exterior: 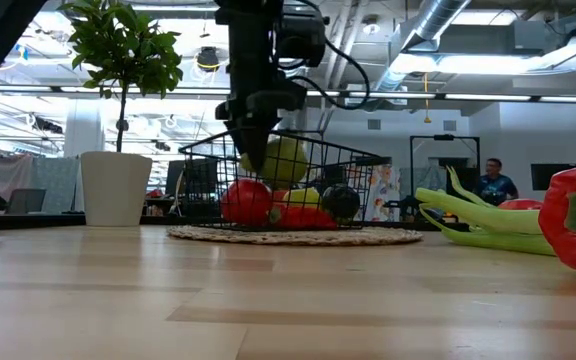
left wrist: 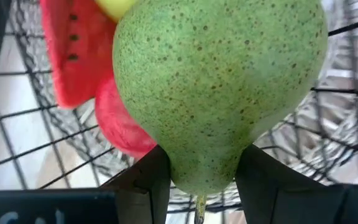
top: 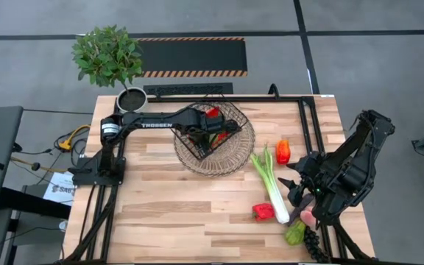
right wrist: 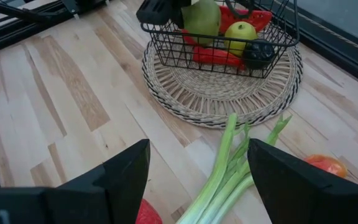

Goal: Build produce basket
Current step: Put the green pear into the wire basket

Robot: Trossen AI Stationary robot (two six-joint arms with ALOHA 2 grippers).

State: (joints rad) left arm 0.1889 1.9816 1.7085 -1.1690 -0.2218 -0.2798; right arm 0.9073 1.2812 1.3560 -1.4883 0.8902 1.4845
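The dark wire basket (top: 213, 140) stands on a round wicker tray (top: 230, 163) at the table's far middle. It holds a red apple (exterior: 246, 200), a lemon (exterior: 303, 197), a dark aubergine (exterior: 340, 200) and a red watermelon slice (left wrist: 73, 43). My left gripper (exterior: 258, 125) is over the basket, shut on a green speckled pear (left wrist: 216, 81). My right gripper (right wrist: 197, 180) is open and empty at the right, above the table near the leek (top: 271, 177). My left gripper pinches the pear's narrow stem end (left wrist: 201, 171) between its two fingers (left wrist: 148, 183). The fingers come from above, pointing down. The pear hangs with its broad end out to the side, at the level of the basket's rim (exterior: 298, 150), above the produce inside it.
On the table's right lie the leek, an orange-red pepper (top: 283, 151), a red pepper (top: 262, 212), a green item (top: 294, 234), a peach (top: 308, 217) and dark grapes (top: 313, 244). A potted plant (top: 131, 97) stands at the far left. People show in the room behind.
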